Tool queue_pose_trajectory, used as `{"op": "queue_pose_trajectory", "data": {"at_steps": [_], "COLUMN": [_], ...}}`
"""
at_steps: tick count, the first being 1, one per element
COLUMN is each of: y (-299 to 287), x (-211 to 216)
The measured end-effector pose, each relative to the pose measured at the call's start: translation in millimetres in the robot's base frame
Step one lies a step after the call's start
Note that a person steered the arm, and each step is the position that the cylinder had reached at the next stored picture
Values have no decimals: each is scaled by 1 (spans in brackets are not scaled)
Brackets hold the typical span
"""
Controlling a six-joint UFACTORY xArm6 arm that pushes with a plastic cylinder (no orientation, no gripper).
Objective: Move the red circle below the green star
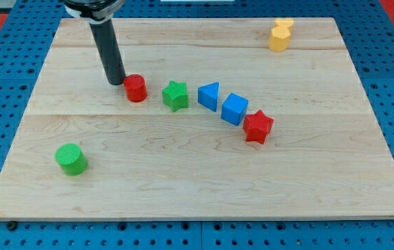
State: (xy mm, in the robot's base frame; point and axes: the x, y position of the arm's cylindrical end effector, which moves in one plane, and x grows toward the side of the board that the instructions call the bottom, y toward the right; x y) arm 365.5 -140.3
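You have eight blocks on the wooden board (183,173): two red, two green, two blue and two yellow. Reds: the red circle (135,88) and a red star (258,127). Greens: the green star (175,95) and a green cylinder (71,159). Blues: a blue triangle (209,96) and a blue cube (235,109). The yellow blocks (280,35), near the view's top right, are a hexagon and a heart-like one touching behind it. The arm above the rod is cut off by the view's top edge. There is no gripper to open or close; my tip (116,82) sits just left of the red circle, touching or nearly so. That circle is a short ribbed cylinder, left of the green star.
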Motion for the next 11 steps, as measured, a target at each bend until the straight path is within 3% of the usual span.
{"op": "queue_pose_trajectory", "data": {"at_steps": [3, 8, 11], "y": [52, 13, -10], "x": [16, 82, 88]}}
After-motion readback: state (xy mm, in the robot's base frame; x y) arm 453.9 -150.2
